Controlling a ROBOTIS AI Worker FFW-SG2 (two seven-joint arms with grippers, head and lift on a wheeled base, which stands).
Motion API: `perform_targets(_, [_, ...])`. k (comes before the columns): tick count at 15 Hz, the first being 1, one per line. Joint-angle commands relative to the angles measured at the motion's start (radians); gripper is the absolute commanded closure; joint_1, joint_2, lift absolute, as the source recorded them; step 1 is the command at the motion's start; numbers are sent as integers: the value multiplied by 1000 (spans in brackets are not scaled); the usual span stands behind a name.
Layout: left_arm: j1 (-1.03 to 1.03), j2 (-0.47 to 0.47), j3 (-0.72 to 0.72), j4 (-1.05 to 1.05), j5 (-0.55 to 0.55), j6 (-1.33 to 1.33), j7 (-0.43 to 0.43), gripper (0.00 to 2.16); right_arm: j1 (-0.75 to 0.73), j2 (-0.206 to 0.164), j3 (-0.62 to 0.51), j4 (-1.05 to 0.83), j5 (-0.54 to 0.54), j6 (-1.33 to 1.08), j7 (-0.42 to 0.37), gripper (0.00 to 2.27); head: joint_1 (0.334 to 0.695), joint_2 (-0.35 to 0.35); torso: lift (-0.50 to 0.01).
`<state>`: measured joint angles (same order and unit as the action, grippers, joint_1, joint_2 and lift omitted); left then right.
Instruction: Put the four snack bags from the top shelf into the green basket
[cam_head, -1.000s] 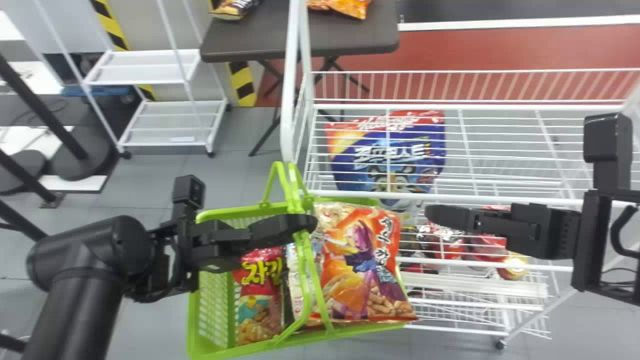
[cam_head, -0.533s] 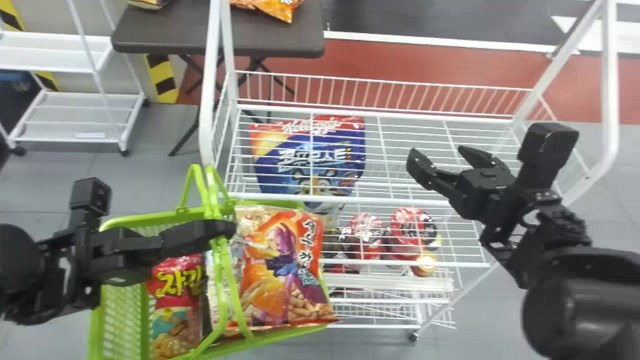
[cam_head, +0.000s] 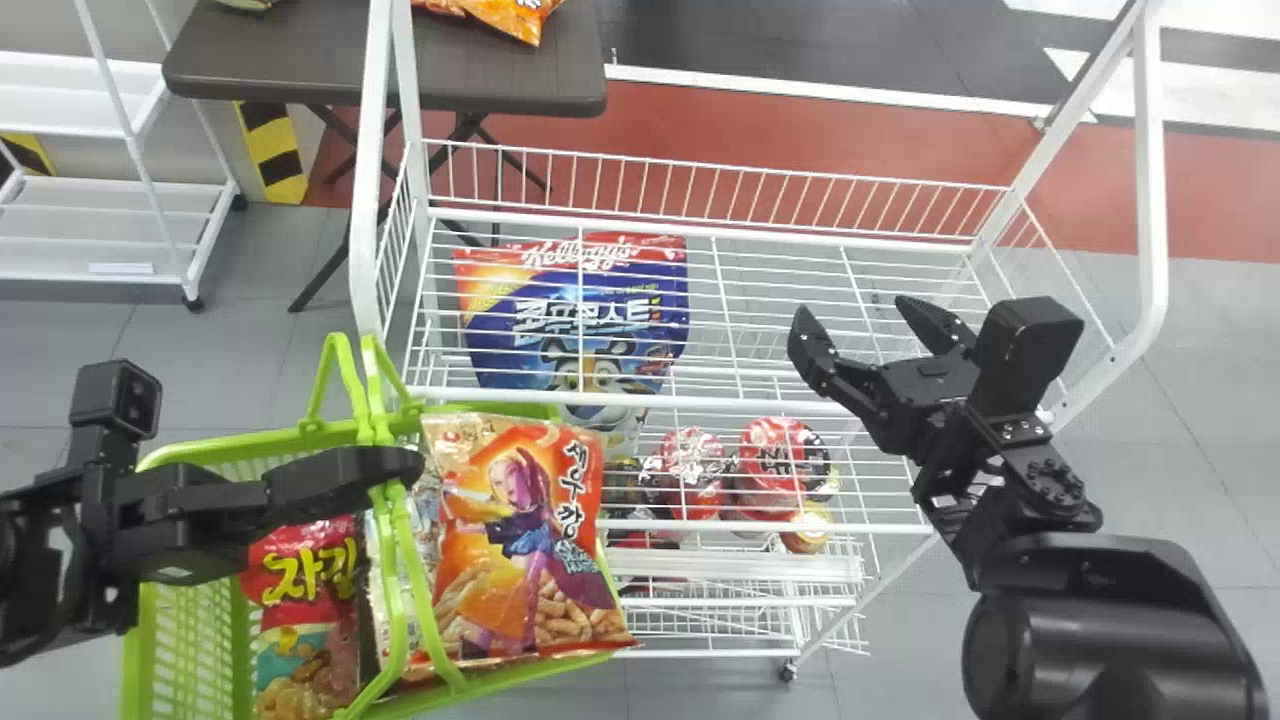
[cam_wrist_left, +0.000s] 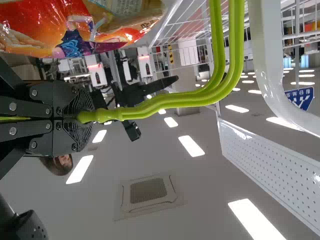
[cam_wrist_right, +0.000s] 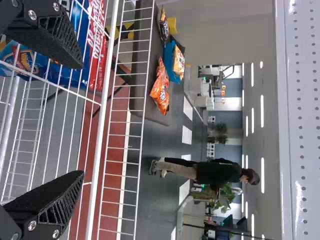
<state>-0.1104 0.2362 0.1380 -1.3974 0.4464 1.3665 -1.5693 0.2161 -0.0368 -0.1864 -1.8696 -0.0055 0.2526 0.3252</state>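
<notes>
Sliding left across the head view go the white wire rack and the lime-green plastic basket, while the black right gripper has drawn away from the basket side, now open over the rack's right part! Three bags can be made out in the basket, towards its rack side; a fourth I can't tell. So at least three of four look done, and the rest may be in already, tucked out of sight. Biggest in there, the glossy orange-and-red snack bag: plump, crinkled along its top, printed face up, spilling over the rim towards the rack. Next, the pink-and-red bag with yellow lettering, well down inside. Squeezed between them, a slim pale printed bag. And the black left gripper is clamped on the green handles, basket close beside the rack.
</notes>
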Motion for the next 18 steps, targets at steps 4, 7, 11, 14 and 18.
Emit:
perform_targets(4, [0, 0, -6, 0, 0, 7, -11, 2148, 16, 0, -13, 0, -10, -2, 0, 66, 695, -188, 0])
perform_targets(7, [0, 0, -8, 0, -2, 7, -11, 2145, 17, 0, -16, 0, -17, 1, 0, 70, 695, -192, 0])
perform_targets(11, [0, 0, -8, 0, -2, 7, -11, 2145, 17, 0, -15, 0, -17, 1, 0, 73, 695, -194, 0])
perform_targets(14, [0, 0, -6, 0, -2, 7, -11, 2145, 17, 0, -15, -2, -19, 1, -2, 73, 695, -194, 0])
perform_targets(18, [1, 0, -3, 0, 0, 7, -11, 2148, 12, 0, -13, 0, -19, 7, -2, 73, 695, -192, 0])
